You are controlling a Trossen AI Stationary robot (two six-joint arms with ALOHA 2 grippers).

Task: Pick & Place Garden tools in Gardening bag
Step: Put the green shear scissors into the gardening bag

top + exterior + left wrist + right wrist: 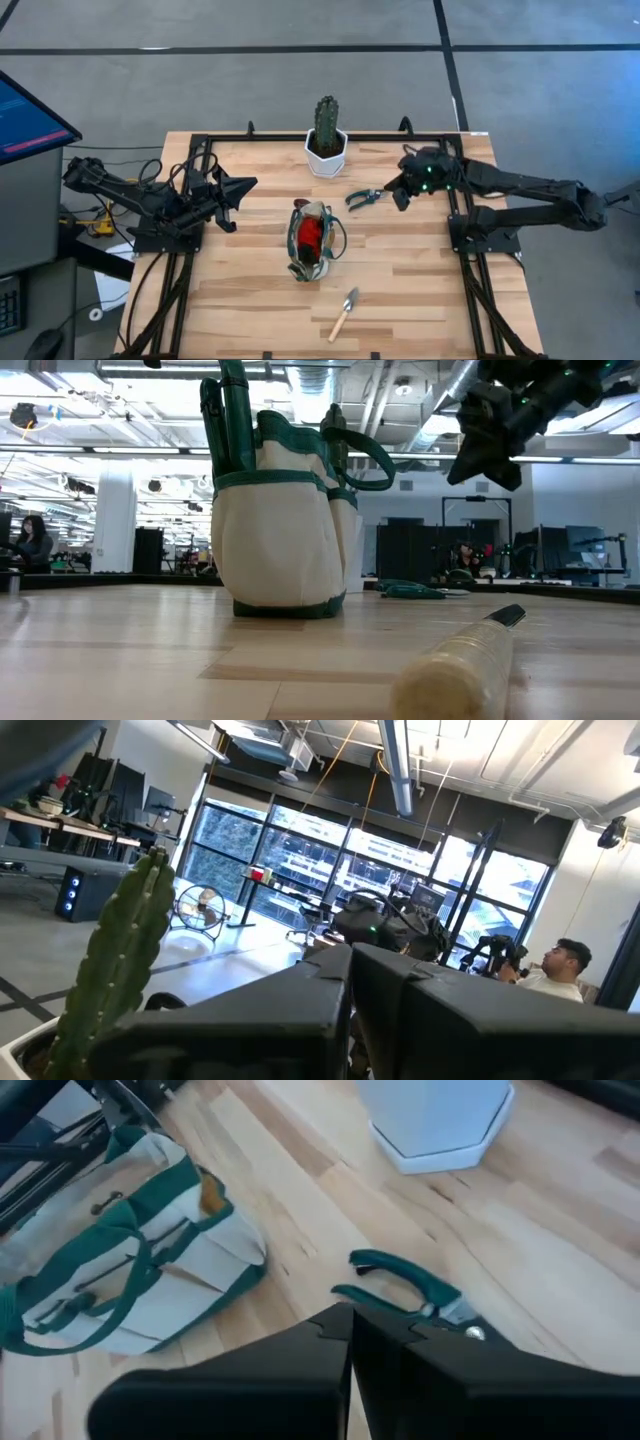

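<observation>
Right pincer (400,192), fingers pressed together, apparently empty, hovers right of centre beside the green-handled pruning shears (363,198) to reach them; cream, green-trimmed fabric bag (312,241) stands mid-desk (420,290); left pincer (240,188), closed, waits left of centre.

This is a robotics lab or open industrial workspace. Exposed ducts and pipes (400,390) run under a high ceiling, with a grey concrete floor (250,90) below. Beyond the wooden table (420,280) stand desks with monitors (600,550), tall windows (300,870) and seated people (560,970).
</observation>
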